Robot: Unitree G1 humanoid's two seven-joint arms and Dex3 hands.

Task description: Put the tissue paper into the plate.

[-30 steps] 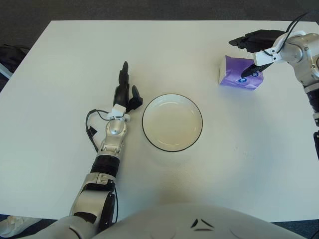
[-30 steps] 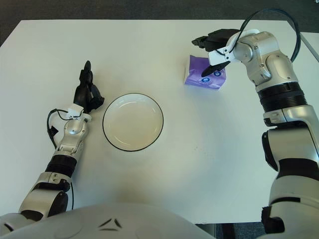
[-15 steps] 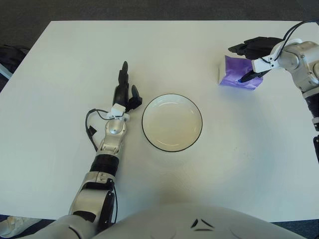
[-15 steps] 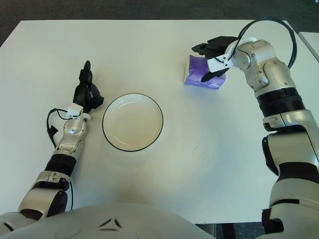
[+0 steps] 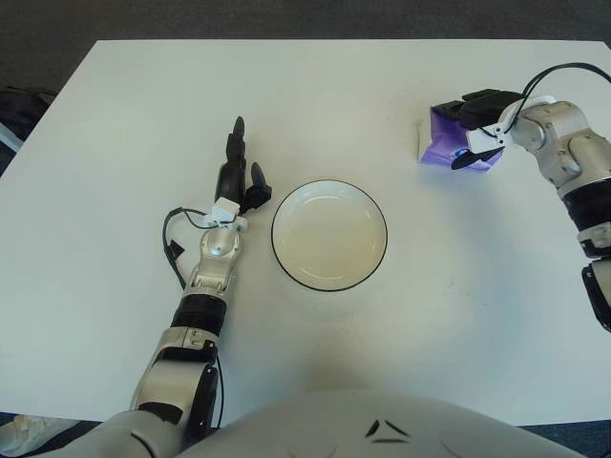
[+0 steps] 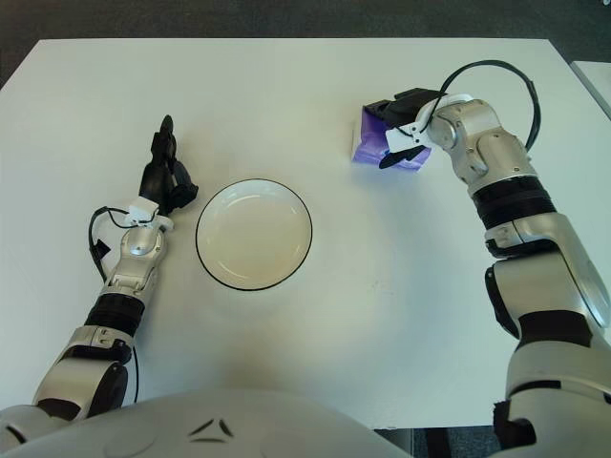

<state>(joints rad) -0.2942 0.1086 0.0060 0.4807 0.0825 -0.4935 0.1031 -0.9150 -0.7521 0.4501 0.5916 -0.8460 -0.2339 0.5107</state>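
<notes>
My right hand (image 6: 401, 129) is at the far right of the white table (image 5: 143, 114), its dark fingers (image 6: 396, 103) set over the top of the purple tissue pack (image 6: 370, 138) and the thumb against its near face. From here I cannot tell whether the grasp is fully clenched. The pack sits on the table surface, well apart from the plate (image 5: 329, 235), which is up and to the right of it in my view reversed: the plate lies nearer me and to the pack's left. My left hand (image 5: 239, 176) shows just left of the plate, fingers extended, holding nothing.
</notes>
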